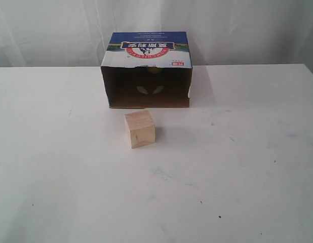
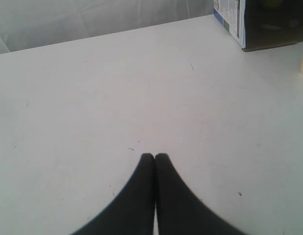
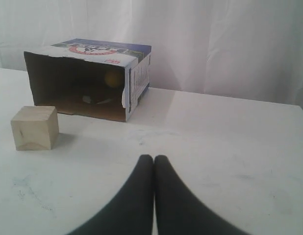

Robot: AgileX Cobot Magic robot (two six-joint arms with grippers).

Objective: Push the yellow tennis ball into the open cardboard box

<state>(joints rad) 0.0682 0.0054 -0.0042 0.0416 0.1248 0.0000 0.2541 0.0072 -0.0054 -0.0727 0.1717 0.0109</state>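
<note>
The left tool point(image 2: 154, 155) and right tool point(image 3: 154, 157) are pinched shut, empty. Beyond the right tool, the yellow tennis ball point(image 3: 113, 78) sits inside the open cardboard box point(image 3: 138, 83).

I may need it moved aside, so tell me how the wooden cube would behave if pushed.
The wooden cube rests flat on the table, so it would likely slide, not roll. Its equal-sided shape makes tipping unlikely. It looks like solid wood, so probably stiff.
</note>
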